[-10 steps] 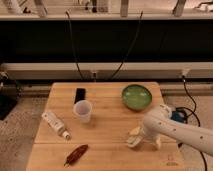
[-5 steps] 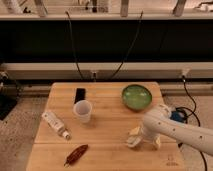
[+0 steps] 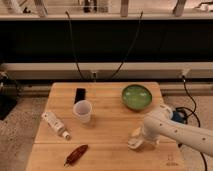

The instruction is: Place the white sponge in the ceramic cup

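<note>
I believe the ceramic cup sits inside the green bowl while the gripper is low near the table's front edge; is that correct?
Not quite: the camera view shows the ceramic cup standing on the table, apart from the green bowl. The gripper is indeed low near the table's front edge.

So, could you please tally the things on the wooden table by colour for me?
White: 3 (ceramic cup, white sponge, tube bottle)
Green: 1 (bowl)
Black: 1 (flat object)
Reddish-brown: 1 (long object)
Total: 6
The gripper is down by the white sponge, front right.
</note>
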Motion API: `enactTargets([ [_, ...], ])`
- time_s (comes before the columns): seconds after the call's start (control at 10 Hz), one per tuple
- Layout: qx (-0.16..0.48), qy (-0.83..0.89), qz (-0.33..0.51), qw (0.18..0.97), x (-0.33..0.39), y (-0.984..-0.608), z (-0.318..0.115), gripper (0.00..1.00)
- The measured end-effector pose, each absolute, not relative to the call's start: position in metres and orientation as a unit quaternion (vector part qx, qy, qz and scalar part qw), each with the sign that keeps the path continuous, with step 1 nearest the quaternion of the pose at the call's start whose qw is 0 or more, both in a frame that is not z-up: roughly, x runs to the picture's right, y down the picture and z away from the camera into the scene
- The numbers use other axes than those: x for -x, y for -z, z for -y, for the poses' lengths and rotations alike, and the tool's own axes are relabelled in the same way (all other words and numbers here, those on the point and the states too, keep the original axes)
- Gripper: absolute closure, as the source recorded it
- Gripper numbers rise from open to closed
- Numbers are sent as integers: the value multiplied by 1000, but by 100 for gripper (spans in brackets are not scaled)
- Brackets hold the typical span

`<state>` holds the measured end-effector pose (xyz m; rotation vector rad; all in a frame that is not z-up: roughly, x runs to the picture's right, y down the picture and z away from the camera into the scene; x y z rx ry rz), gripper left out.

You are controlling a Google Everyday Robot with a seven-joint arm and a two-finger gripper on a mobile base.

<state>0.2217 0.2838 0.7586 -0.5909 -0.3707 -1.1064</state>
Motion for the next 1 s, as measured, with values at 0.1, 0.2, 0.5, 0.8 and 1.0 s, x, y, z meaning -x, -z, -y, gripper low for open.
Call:
enactTargets([
  [0.1, 270, 520, 171, 792, -219, -750, -281, 20],
  [0.2, 269, 523, 168, 791, -219, -746, -280, 20],
  [0.5, 270, 529, 171, 787, -213, -743, -281, 20],
  [0.8, 283, 528, 172, 782, -211, -751, -291, 20],
  [1.0, 289, 529, 173, 779, -210, -758, -297, 27],
])
